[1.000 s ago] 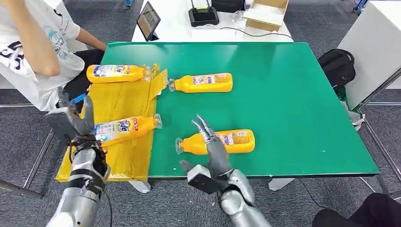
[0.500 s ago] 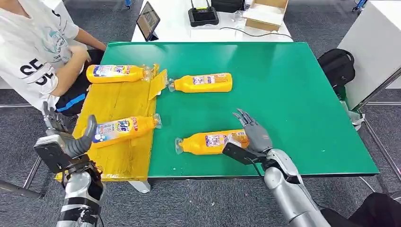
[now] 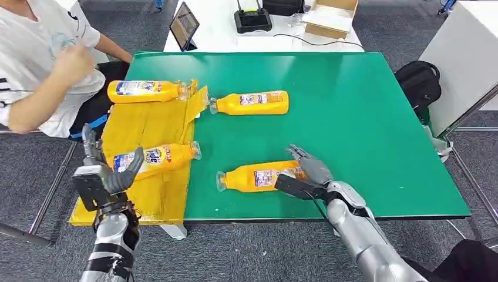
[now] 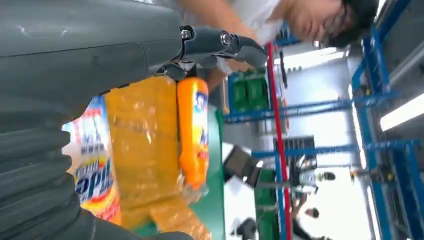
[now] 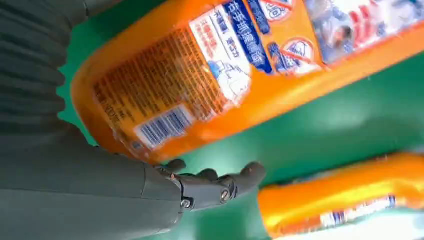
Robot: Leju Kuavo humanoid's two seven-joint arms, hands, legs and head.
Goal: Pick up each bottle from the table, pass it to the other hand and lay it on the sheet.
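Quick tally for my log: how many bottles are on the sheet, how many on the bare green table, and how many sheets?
Bottles on the yellow sheet: 2
Bottles on the bare green table: 2
Yellow sheets: 1
Total: 4 bottles, 1 sheet, 5 things.

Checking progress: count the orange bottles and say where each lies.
4. Two lie on the yellow sheet: far bottle and near bottle. Two lie on the green table: one mid-table, one near the front edge by the right hand.
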